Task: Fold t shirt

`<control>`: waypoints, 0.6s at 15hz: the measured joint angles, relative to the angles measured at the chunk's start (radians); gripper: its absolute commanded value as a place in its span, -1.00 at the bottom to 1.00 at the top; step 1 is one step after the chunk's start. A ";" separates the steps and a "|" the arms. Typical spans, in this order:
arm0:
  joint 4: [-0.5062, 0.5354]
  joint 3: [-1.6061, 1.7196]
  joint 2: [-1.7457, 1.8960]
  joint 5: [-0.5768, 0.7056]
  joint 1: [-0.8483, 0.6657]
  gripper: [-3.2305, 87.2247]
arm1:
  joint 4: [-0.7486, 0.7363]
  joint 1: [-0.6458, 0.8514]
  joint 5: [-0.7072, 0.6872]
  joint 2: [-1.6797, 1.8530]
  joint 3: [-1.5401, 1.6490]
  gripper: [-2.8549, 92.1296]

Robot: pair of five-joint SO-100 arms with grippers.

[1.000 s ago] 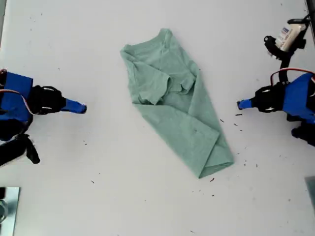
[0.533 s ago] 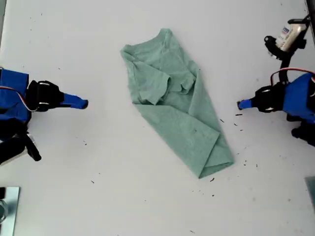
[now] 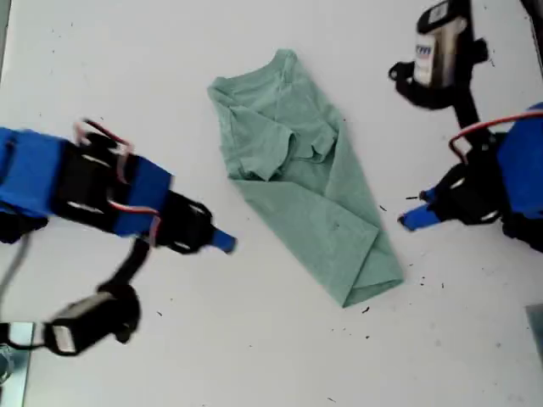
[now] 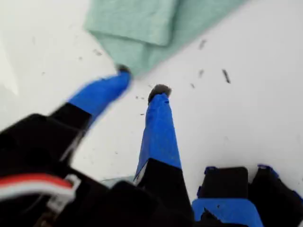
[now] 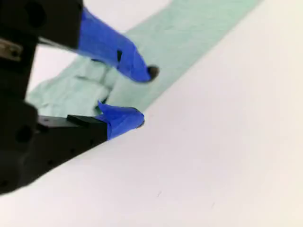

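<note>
The pale green t shirt (image 3: 297, 170) lies half folded on the white table, running diagonally through the middle of the exterior view. My first gripper (image 3: 411, 219) is at the exterior view's right, open, a short way off the shirt's lower edge. The first wrist view has its fingertips spread (image 4: 142, 80) just short of a folded corner of the t shirt (image 4: 142, 23). My second gripper (image 3: 222, 242) reaches in from the exterior view's left, close to the shirt's long edge. It is open (image 5: 144, 97), with both fingers short of the edge of the t shirt (image 5: 189, 33) and nothing gripped.
Small dark specks (image 3: 407, 197) dot the table near my first gripper. A metal object (image 3: 13, 356) sits at the exterior view's bottom left corner. Bare white tabletop (image 3: 254, 356) surrounds the shirt.
The second arm has swung in from the exterior view's left edge toward the shirt's long edge. The first arm has tilted, and its tip has shifted slightly down and toward the shirt.
</note>
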 measured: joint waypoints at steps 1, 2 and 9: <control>-0.026 -0.281 -0.253 0.034 0.017 -0.28 | 0.003 -0.055 0.009 -0.044 -0.009 -0.12; -0.034 -0.495 -0.380 0.058 0.020 -0.28 | 0.003 -0.089 0.031 -0.051 -0.006 -0.12; -0.249 -0.664 -0.683 0.147 -0.021 -0.33 | -0.233 -0.084 0.133 -0.051 0.402 -0.13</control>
